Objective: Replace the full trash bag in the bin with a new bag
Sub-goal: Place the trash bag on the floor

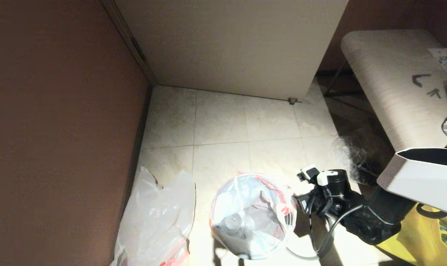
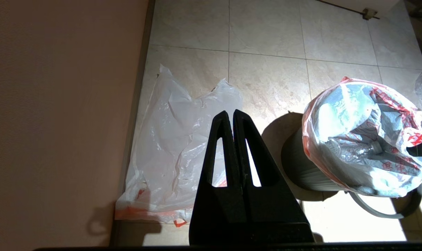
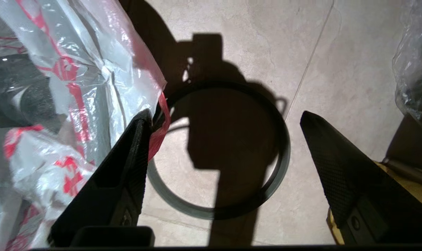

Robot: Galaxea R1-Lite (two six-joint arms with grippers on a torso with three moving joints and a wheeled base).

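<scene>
The full trash bag (image 1: 251, 218), white with red print and bottles showing through, sits in the black bin (image 2: 301, 167). The bin's grey hoop (image 3: 277, 181) lies on the floor beside it. My right gripper (image 3: 224, 116) hangs open over the hoop, at the bag's right edge (image 1: 299, 203). One finger (image 3: 134, 146) touches the bag's red strip (image 3: 160, 132), and nothing is between the jaws. The new bag (image 1: 157, 218) lies limp and flat on the floor by the left wall. My left gripper (image 2: 230, 113) is shut and empty, above the new bag (image 2: 176, 146).
A brown wall (image 1: 61, 129) runs along the left and a pale door (image 1: 230, 44) stands at the back. A table (image 1: 393, 81) is at the right, with a clear crinkly bag (image 1: 348, 155) below it. A yellow bag (image 1: 426, 236) lies at the near right.
</scene>
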